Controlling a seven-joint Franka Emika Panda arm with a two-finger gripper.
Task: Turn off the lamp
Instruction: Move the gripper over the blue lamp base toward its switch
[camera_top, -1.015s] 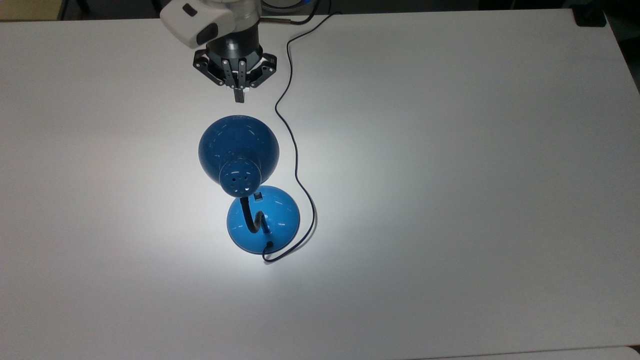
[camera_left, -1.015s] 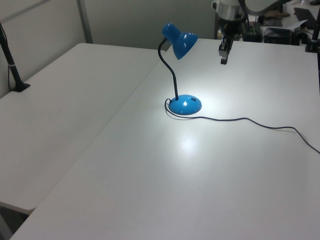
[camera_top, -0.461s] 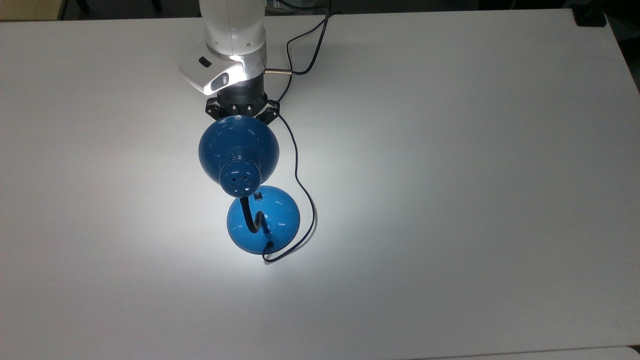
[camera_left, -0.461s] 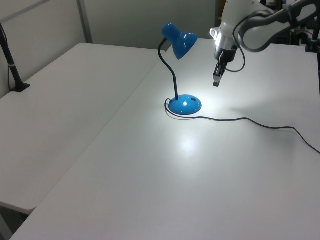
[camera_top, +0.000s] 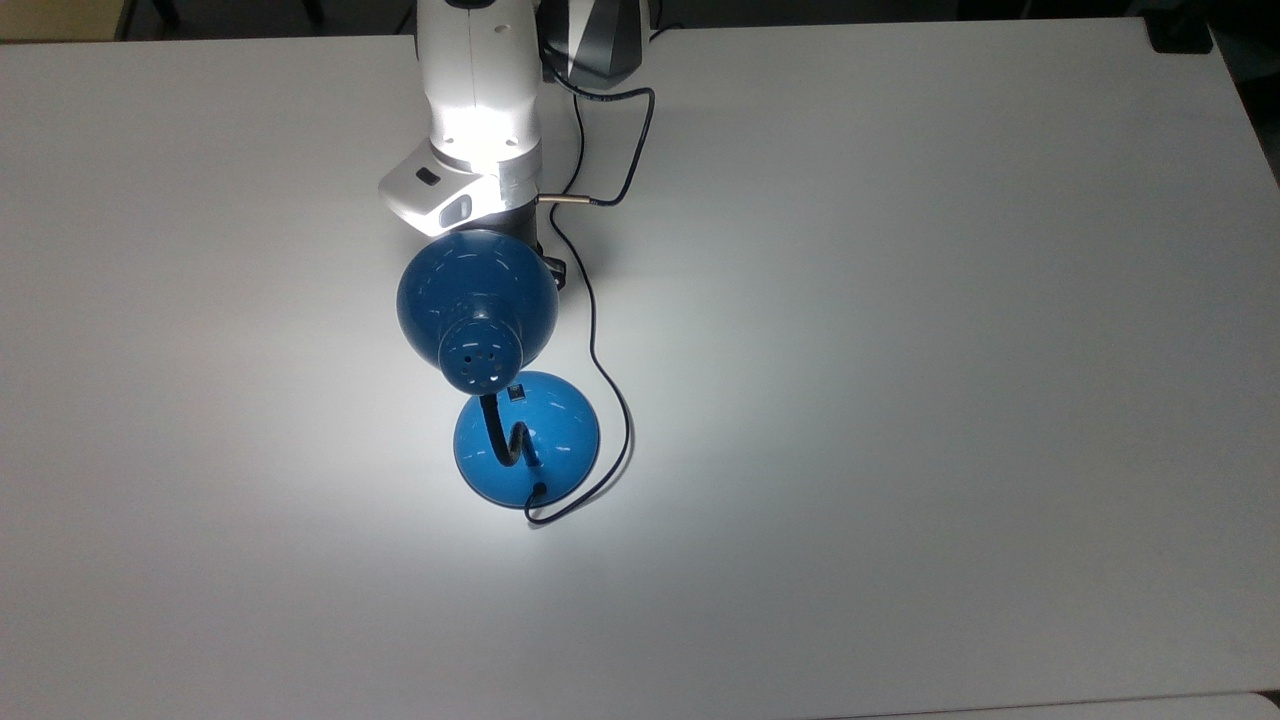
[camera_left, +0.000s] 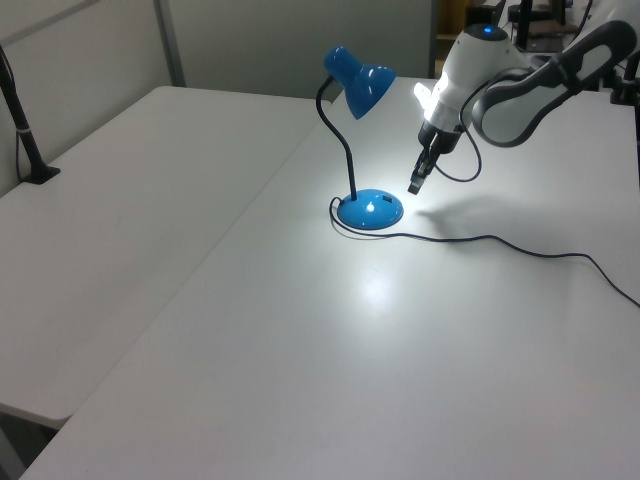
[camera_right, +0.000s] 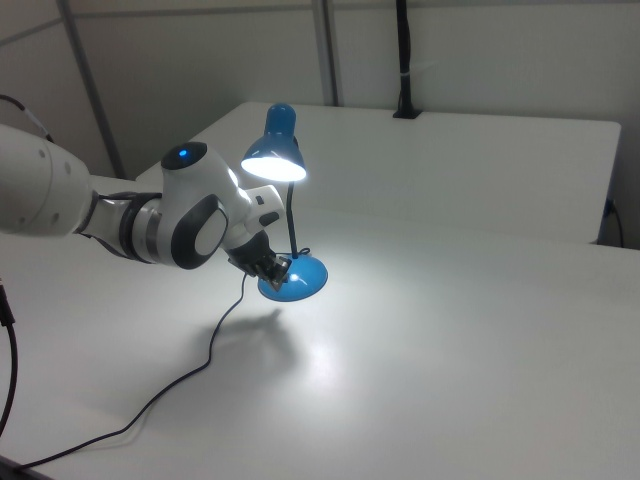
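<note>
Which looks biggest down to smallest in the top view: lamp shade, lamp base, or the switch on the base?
1. Shade, though it sits nearer the camera, so this is unsure.
2. Base, nearly as wide.
3. Switch, far smaller.

Desk (camera_top: 900, 400): white, matte, broad top; a bright pool of light lies on its middle, dimming toward the edges.
Second desk (camera_left: 110, 210): white, butted against the first along a straight seam, at the left view's left.
Black clamp post (camera_left: 25, 130): upright at the second desk's far edge, with a cable tied to it.
Wall panels (camera_right: 470, 50): pale grey, divided by thin metal uprights (camera_right: 325, 50), behind both desks.
Room beyond: dim.
</note>
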